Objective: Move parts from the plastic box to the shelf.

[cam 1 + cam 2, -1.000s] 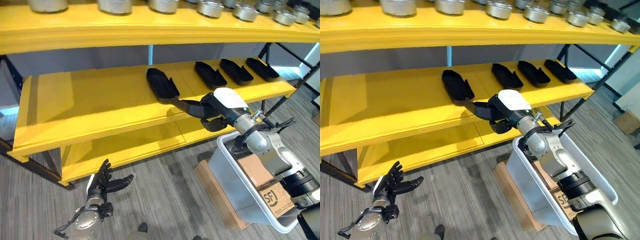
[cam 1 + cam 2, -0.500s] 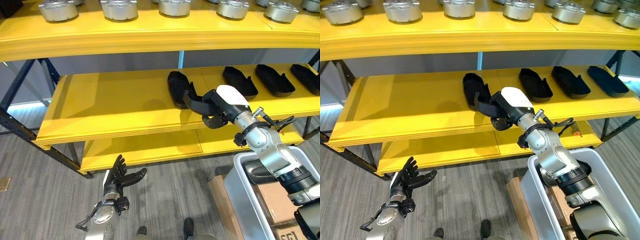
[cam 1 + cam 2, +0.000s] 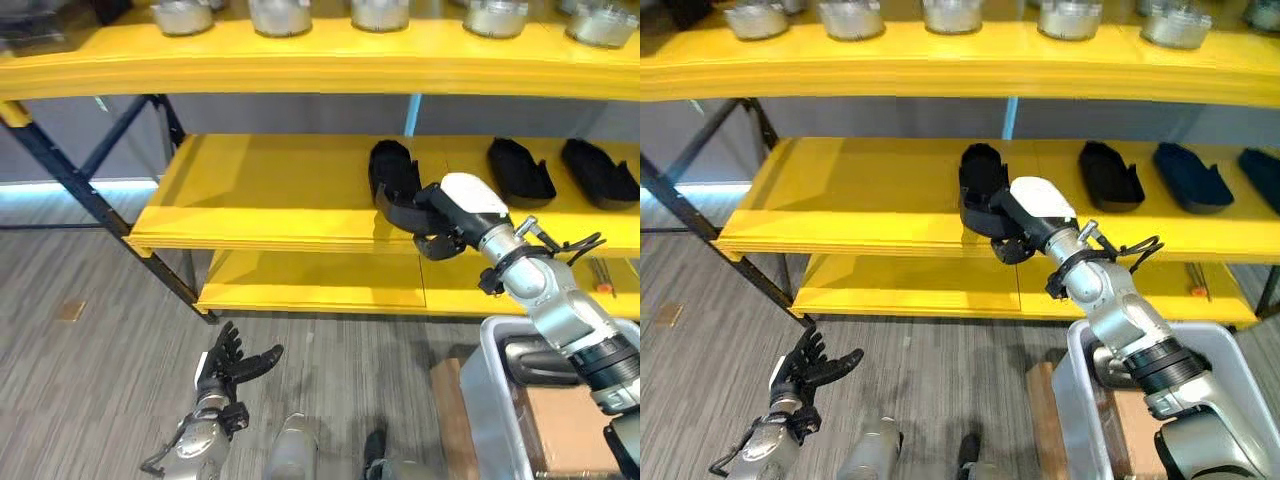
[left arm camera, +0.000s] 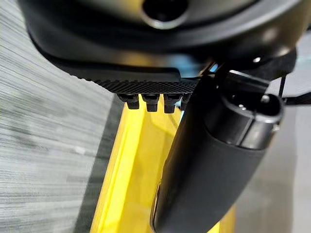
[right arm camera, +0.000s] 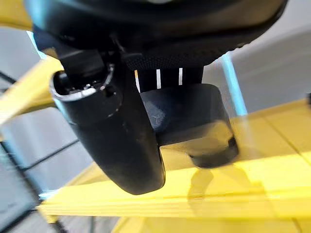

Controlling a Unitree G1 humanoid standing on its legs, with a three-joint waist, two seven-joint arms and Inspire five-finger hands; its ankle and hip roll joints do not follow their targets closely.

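On the shelf (image 3: 260,190), the right hand (image 3: 425,215) pushes against a black part (image 3: 393,172).

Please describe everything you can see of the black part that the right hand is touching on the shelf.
The black part is a long, shallow, matte piece, plastic by its look, with rounded ends. It lies flat on the middle yellow shelf, leftmost in a row of similar parts. The right hand presses against its near end.

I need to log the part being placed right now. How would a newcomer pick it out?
Find the yellow shelf, middle level, where a row of black parts lies. The one being placed is the leftmost black part, nearest the bare stretch of board. Unlike the others, it has the right hand against its near end.
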